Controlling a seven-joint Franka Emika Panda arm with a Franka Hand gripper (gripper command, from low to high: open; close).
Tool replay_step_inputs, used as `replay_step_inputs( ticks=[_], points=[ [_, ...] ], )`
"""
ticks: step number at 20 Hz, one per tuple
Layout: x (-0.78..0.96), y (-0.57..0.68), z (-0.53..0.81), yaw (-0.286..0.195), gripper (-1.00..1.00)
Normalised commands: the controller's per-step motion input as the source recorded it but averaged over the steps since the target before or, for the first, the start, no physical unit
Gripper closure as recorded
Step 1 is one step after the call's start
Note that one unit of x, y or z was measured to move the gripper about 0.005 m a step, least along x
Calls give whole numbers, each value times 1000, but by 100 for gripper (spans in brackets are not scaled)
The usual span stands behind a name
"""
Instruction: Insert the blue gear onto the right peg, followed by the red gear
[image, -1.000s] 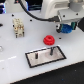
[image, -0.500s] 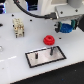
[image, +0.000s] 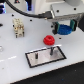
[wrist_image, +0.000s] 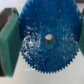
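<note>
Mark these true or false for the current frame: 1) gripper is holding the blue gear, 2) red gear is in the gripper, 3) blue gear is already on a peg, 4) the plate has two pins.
1) True. The gripper is shut on the blue gear; the wrist view shows the gear filling the space between the fingers.
2) False. The red gear is down by the white plate, apart from the gripper; whether it sits on a pin cannot be told.
3) False. The blue gear is held in the air, off toward the exterior view's right of the plate.
4) True. Two dark pins stand on the plate: a thicker one, the right peg, and a thinner one.
</note>
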Motion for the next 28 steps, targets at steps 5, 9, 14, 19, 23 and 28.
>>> replay_step_inputs(
  ticks=[5,9,14,19,23,28],
  points=[
    [744,-284,249,0,100],
    [712,-272,141,0,100],
    [632,-247,52,0,100],
    [442,-173,-9,0,100],
    [232,-103,-85,0,100],
    [128,-94,-83,0,100]
  ],
)
